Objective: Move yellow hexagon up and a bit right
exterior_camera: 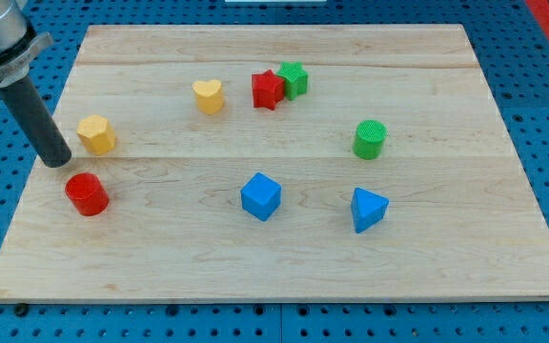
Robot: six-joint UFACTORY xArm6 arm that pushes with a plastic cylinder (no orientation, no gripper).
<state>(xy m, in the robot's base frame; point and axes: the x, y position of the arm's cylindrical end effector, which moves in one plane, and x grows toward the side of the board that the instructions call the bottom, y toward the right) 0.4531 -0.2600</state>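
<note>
The yellow hexagon [96,133] sits on the wooden board [274,257] near the view's left edge. My tip [57,162] rests on the board just to the left of and slightly below the hexagon, a small gap apart. The rod rises up and to the left out of the view. A red cylinder [87,193] lies just below and to the right of my tip.
A yellow heart [209,96] lies at upper centre-left. A red star [267,90] touches a green star [294,79] at top centre. A green cylinder [370,139] is at right. A blue cube [260,196] and a blue wedge-shaped block [368,210] lie lower centre.
</note>
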